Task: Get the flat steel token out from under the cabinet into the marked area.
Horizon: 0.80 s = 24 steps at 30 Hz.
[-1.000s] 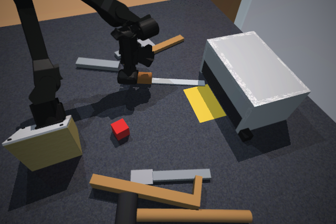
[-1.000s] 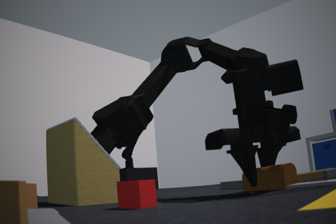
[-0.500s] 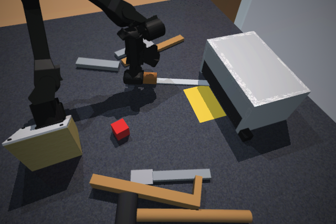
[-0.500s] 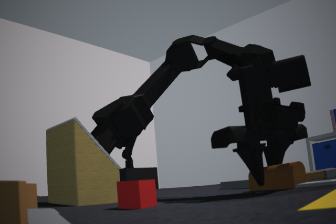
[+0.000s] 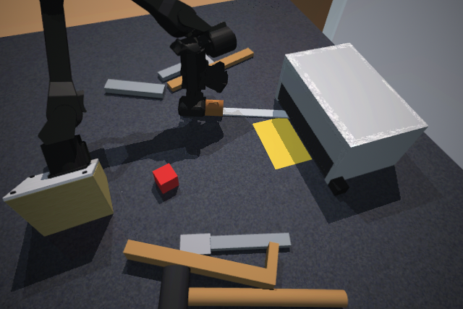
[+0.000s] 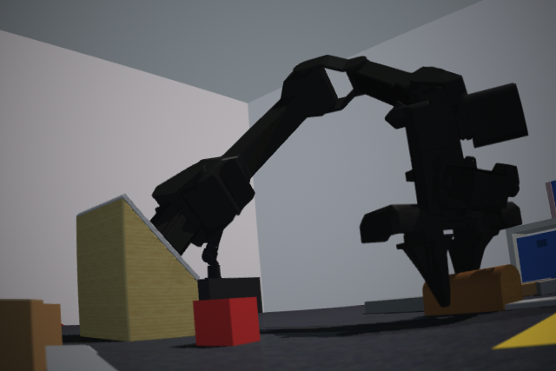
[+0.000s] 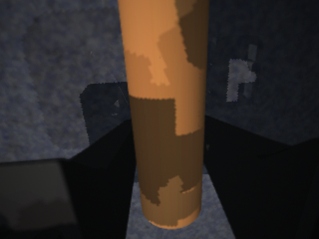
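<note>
My gripper point(image 5: 194, 108) point(image 6: 455, 288) point(image 7: 164, 125) points down and is shut on the rounded orange handle point(image 5: 215, 108) point(image 6: 486, 288) point(image 7: 164, 40) of a tool. The tool's flat pale metal blade point(image 5: 254, 112) runs from the handle towards the cabinet point(image 5: 359, 92); its tip is at the left end of the dark front opening, and I cannot tell whether it is inside. The handle is low, at or just above the table. The yellow marked area point(image 5: 276, 141) point(image 6: 534, 335) lies before the cabinet, beside the blade, with nothing visible on it. The steel token is not visible.
A red cube point(image 5: 166, 178) point(image 6: 224, 321) stands between the wedge-shaped base point(image 5: 74, 200) and marked area. An orange hooked stick point(image 5: 197, 260), grey flat tool point(image 5: 250, 242) and orange cylinder point(image 5: 269, 297) lie near. Beyond the gripper are a grey bar point(image 5: 134, 88) and orange bar point(image 5: 239, 58).
</note>
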Available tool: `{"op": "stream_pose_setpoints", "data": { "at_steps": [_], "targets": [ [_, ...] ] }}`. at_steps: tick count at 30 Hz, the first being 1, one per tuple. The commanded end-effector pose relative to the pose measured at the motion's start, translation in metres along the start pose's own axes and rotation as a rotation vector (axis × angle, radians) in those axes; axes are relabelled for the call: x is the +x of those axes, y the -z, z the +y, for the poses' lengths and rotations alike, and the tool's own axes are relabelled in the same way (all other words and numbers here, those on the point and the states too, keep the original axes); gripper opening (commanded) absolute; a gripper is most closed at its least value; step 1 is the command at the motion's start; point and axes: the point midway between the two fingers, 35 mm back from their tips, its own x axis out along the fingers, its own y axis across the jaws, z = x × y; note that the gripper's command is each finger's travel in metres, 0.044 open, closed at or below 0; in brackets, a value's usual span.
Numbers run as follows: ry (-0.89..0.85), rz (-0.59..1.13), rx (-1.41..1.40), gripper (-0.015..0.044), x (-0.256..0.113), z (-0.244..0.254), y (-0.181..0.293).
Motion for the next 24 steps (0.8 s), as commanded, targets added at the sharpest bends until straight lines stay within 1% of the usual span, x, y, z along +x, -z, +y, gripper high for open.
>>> {"op": "stream_pose_setpoints", "data": {
  "at_steps": [1, 24],
  "targets": [
    [-0.003, 0.001, 0.000, 0.0000, 0.000, 0.001, -0.007],
    [-0.003, 0.000, -0.001, 0.0000, 0.000, 0.001, -0.036]
  ]
}}
